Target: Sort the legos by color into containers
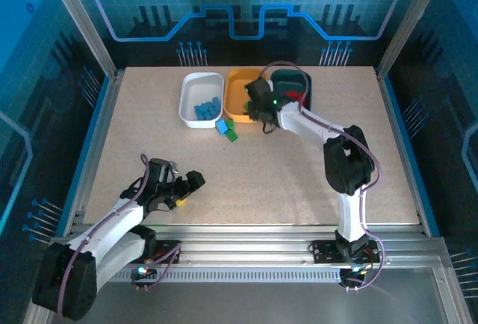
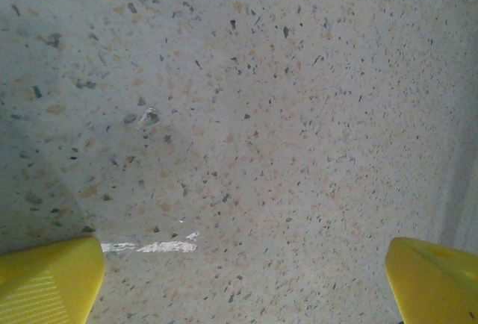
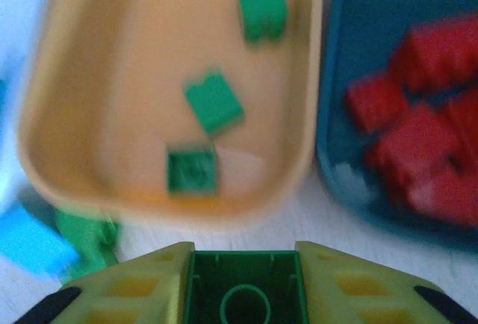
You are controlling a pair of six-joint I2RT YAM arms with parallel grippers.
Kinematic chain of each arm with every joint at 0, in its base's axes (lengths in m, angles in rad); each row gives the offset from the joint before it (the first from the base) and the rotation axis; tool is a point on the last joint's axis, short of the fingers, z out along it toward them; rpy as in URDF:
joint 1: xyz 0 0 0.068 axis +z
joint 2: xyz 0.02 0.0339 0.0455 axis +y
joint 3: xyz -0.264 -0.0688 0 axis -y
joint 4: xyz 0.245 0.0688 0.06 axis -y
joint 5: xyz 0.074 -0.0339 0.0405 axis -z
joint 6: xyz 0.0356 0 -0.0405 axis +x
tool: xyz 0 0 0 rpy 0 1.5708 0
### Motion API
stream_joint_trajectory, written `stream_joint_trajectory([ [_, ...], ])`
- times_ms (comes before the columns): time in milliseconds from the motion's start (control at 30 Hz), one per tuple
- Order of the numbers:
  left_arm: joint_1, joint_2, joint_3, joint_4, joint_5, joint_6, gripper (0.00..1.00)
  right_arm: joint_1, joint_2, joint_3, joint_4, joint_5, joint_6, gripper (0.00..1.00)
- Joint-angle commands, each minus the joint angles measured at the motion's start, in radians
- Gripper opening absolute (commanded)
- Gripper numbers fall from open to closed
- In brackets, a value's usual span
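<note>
Top view: blue legos [image 1: 205,108] sit in the white tray [image 1: 188,89], the right gripper [image 1: 259,107] hovers at the orange tray [image 1: 236,83], 1 loose blue brick [image 1: 222,125] and 2 loose green bricks [image 1: 232,135] wait just near of it. Left wrist: left gripper [image 2: 246,283] gapes wide, empty. Right wrist: jaws pinch a green brick [image 3: 243,294]; 3 greens [image 3: 214,100] lie in orange, reds [image 3: 418,137] in the teal tray [image 3: 358,10], so nearly done, I'd say

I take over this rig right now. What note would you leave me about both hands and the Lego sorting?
Left hand: open, holding nothing, over bare table.
Right hand: shut on the held green brick, at the near edge of the orange tray.
Done: blue bricks in the white tray, three green bricks in the orange tray, red bricks in the teal tray.
Left: drop the held green brick; then sort the loose blue brick and two loose green bricks lying on the table.
</note>
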Motion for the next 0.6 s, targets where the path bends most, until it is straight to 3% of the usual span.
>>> stream_joint_trajectory([
  [0,-0.028,0.022,0.021,0.063,0.047,0.002,0.99,-0.048,0.171,0.253,-0.170,-0.031,-0.050,0.68],
  [67,-0.031,0.008,0.029,0.041,0.043,0.012,0.99,-0.032,0.210,0.355,-0.242,-0.002,-0.066,0.76],
  [100,-0.033,0.000,0.029,0.038,0.037,0.015,0.99,-0.015,0.184,0.327,-0.223,0.023,-0.075,0.78],
  [200,-0.033,-0.024,0.018,0.036,0.015,0.014,0.99,0.057,0.046,0.104,-0.068,0.058,-0.097,0.82],
  [300,-0.033,-0.029,0.018,0.029,0.010,0.021,0.99,0.112,-0.025,-0.083,0.042,-0.016,-0.100,0.78],
  [433,-0.033,-0.040,0.028,0.000,-0.005,0.030,0.99,0.171,0.014,-0.164,0.085,-0.052,-0.144,0.78],
  [567,-0.033,-0.085,0.023,-0.023,-0.042,0.024,0.99,0.178,0.112,-0.087,0.056,-0.106,-0.184,0.78],
])
